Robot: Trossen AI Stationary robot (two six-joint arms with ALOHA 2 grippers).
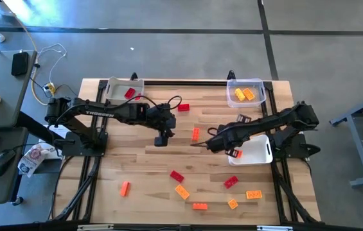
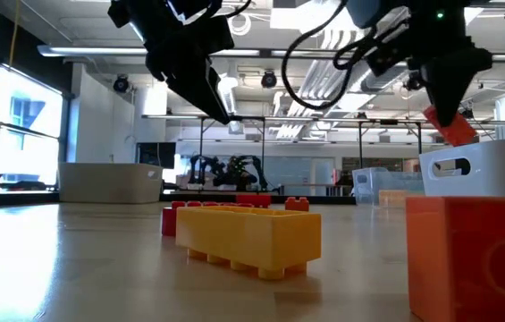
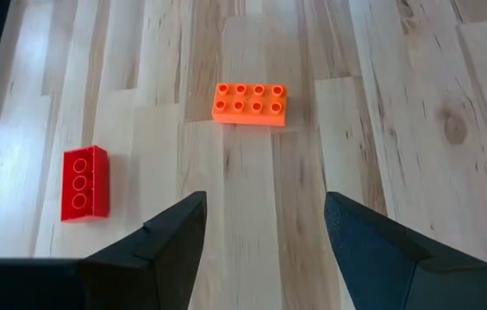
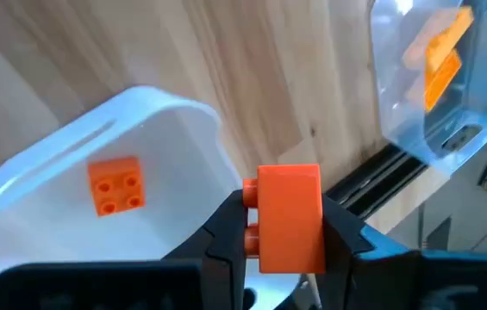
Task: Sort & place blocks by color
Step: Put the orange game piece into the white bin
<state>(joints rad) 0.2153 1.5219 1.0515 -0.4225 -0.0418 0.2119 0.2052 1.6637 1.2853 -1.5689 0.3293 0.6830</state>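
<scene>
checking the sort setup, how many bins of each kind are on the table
white bins: 2
clear bin: 1
total: 3

We see open bare wood on the counter (image 1: 130,160) below the left end effector (image 1: 162,138), whose fingers stand spread. In its wrist view the lane between them runs clear to an orange block (image 3: 249,103); a red block (image 3: 84,182) lies off to one side, apart from that lane. The right end effector (image 1: 236,153), clamped on an orange brick (image 4: 290,217), hangs over the rim of the white bin (image 1: 258,154). That bin's floor is mostly free, with one small orange block (image 4: 116,185) in it. Toward the front edge, scattered blocks (image 1: 182,190) crowd the counter, with gaps between them.
</scene>
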